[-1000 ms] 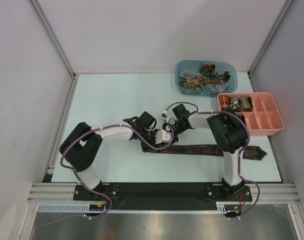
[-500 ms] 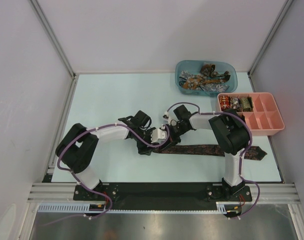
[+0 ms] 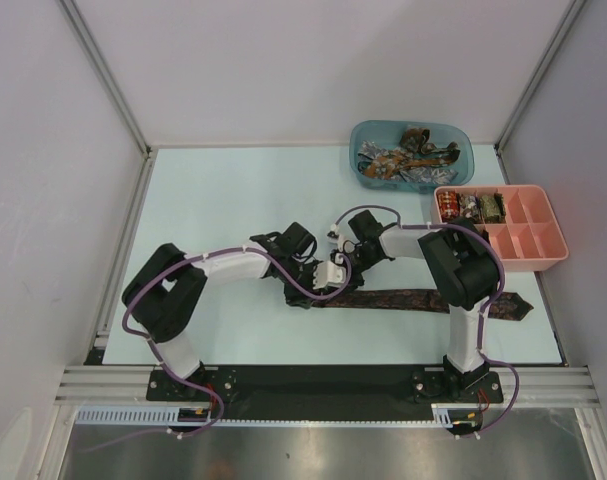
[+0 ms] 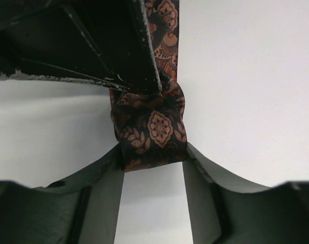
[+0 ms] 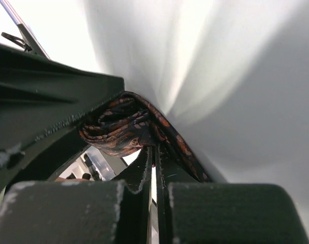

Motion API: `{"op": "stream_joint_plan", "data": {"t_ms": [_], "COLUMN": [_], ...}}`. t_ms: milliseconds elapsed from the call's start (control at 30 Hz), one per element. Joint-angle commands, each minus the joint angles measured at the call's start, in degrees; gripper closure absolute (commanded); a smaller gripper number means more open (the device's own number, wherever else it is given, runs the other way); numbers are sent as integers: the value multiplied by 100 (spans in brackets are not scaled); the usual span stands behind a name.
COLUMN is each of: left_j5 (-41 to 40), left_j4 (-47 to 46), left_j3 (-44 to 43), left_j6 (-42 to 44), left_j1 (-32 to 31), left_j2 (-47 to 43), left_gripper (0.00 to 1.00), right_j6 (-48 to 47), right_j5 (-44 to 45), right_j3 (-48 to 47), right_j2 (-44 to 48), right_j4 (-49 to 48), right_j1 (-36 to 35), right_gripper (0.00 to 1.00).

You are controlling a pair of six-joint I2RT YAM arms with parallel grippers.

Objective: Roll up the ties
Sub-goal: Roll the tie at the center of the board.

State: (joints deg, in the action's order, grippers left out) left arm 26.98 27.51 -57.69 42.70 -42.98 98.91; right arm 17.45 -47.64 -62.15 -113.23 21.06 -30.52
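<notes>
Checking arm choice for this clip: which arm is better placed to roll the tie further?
Left, probably. The left hand has the rolled end of the tie between its fingers, ready to turn it. The right hand is shut, tips merely pinching a fold of the tie.

The tie (image 4: 151, 127) is woven cloth with a faint silky sheen, its orange and cream flower motifs on a dark ground, soft and creased where it is bunched. The left gripper (image 4: 153, 161) has fingers (image 4: 101, 198) of smooth matt dark plastic, while the right gripper (image 5: 154, 162) is black plastic, scuffed pale and rough along its edges. The table (image 3: 233, 190) is a smooth, matt, pale sheet, the tub (image 3: 467, 150) translucent blue plastic and the tray (image 3: 531, 266) opaque pink plastic.
</notes>
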Motion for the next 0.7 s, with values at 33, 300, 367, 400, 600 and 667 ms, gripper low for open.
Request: {"op": "stream_joint_plan", "data": {"t_ms": [33,300,367,400,600,667], "left_j5": [246,194,176,176,-17,-88], "left_j4": [18,-96,-79,-61,132,211], "left_j3": [-286,-848,-954,-989,-1104,-1095], "left_j6": [63,-165,-183,-183,-113,-121], "left_j1": [-131,-491,-536,-588,-755,-764], "left_j2": [-135,259,435,497,954,1060], "left_gripper": [54,56,57,58,59,59], "right_j6": [-295,-269,-269,-269,-155,-93], "right_j5": [431,281,255,238,-17,-96], "right_j3": [1,-34,-34,-25,115,194], "right_j2": [-190,-261,-252,-252,-129,-24], "right_j4": [302,276,267,267,21,-93], "right_j1": [29,29,38,46,117,134], "right_gripper": [100,100,100,100,100,100]}}
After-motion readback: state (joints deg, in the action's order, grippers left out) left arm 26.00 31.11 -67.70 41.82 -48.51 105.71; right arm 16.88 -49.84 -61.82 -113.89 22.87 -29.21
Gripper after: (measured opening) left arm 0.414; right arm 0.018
